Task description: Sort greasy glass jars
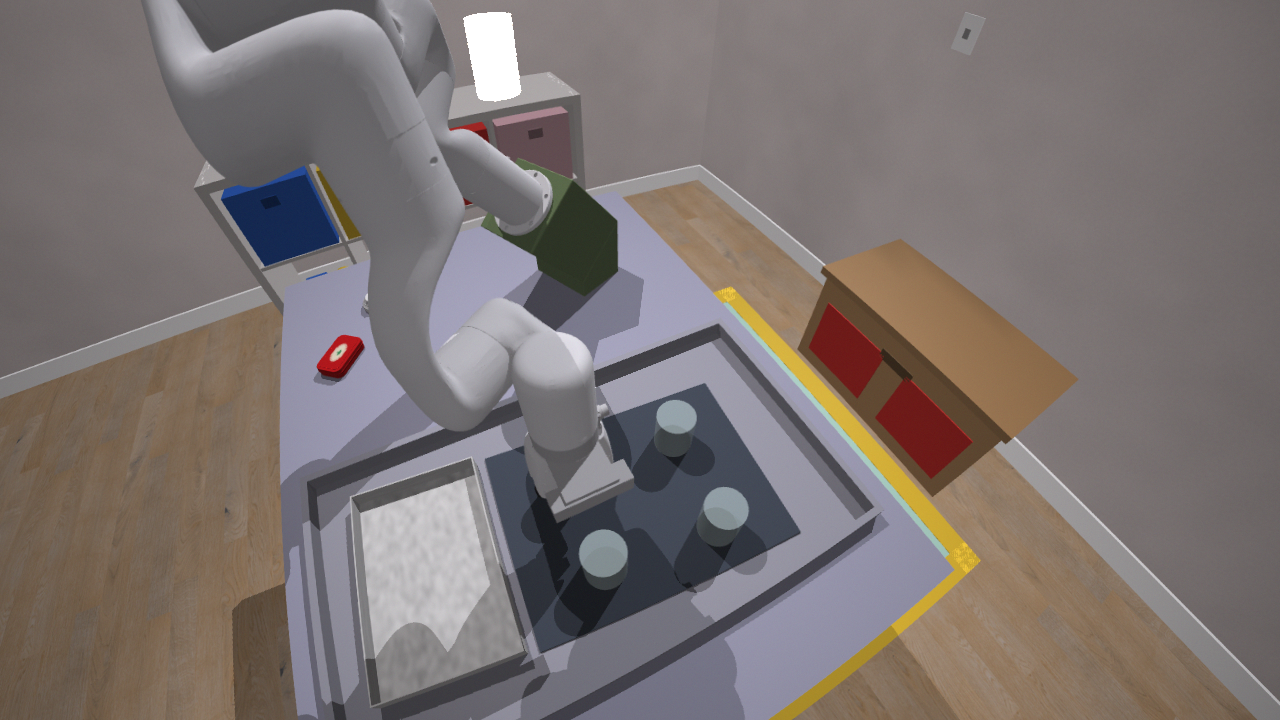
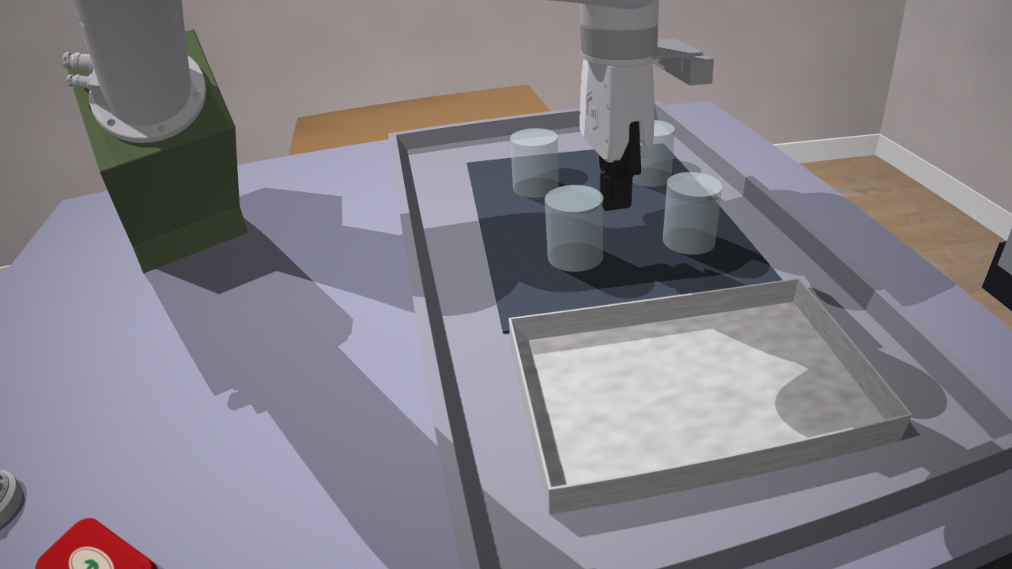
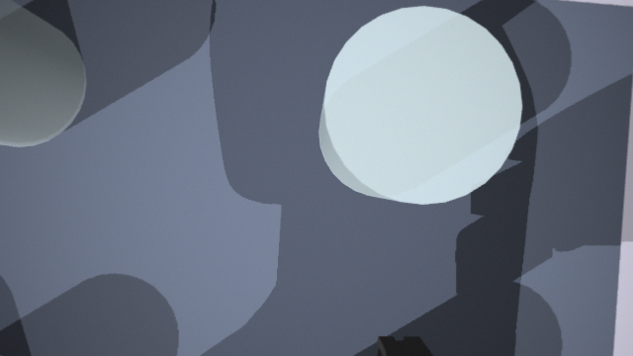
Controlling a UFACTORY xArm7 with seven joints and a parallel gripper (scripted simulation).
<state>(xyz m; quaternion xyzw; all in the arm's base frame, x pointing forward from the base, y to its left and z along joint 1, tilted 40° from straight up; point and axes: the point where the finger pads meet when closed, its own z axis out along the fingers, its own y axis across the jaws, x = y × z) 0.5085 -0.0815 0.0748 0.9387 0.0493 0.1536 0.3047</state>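
Observation:
Four clear glass jars stand upright on the dark mat (image 1: 644, 510) (image 2: 516, 297). The front-left jar (image 2: 573, 230) in the exterior view is hidden by the arm in the top view. The front-right jar (image 1: 603, 559) (image 2: 692, 212) (image 3: 422, 104) is large in the wrist view. The back-left jar (image 1: 674, 428) (image 2: 534, 162) and the back-right jar (image 1: 722, 516) (image 2: 661, 159) (image 3: 30, 84) stand farther from the tray. The grey-walled tray (image 1: 414, 476) (image 2: 722, 463) is empty. My gripper (image 2: 617, 199) is shut and empty, pointing down among the jars. Grease is not visible.
A low grey border (image 1: 657, 353) (image 2: 432, 311) surrounds mat and tray. A red tin (image 1: 340, 356) (image 2: 92, 552) lies outside it. The green arm base (image 1: 581, 237) (image 2: 176, 176) stands on the table, and a wooden cabinet (image 1: 948, 331) is beyond.

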